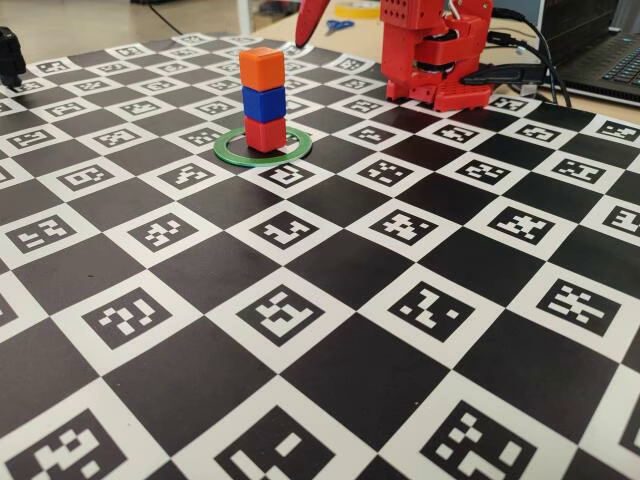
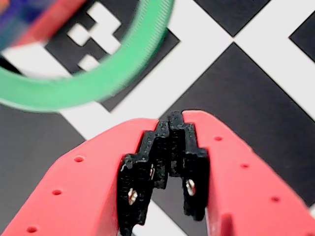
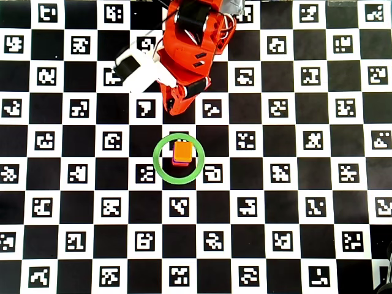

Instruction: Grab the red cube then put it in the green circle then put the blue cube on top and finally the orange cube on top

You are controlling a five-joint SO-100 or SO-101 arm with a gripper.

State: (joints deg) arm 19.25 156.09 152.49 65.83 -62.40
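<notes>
In the fixed view the red cube (image 1: 265, 133) sits inside the green circle (image 1: 228, 150). The blue cube (image 1: 264, 103) rests on it, and the orange cube (image 1: 262, 68) tops the stack. From overhead the orange cube (image 3: 182, 151) shows within the green circle (image 3: 157, 160), with an edge of the cubes below it. My red gripper (image 3: 173, 110) hangs just behind the ring, apart from the stack. Its tip (image 1: 300, 40) enters the fixed view at the top edge. The wrist view shows the gripper (image 2: 170, 120) shut with nothing between its black pads, the green circle (image 2: 98, 83) beyond it, and a blurred bit of the stack at the top left.
A black-and-white checkerboard mat of printed markers (image 1: 330, 330) covers the table. The arm's red base (image 1: 435, 50) stands at the back right with cables (image 1: 530, 60) beside it. A white camera block (image 3: 136, 68) rides on the arm.
</notes>
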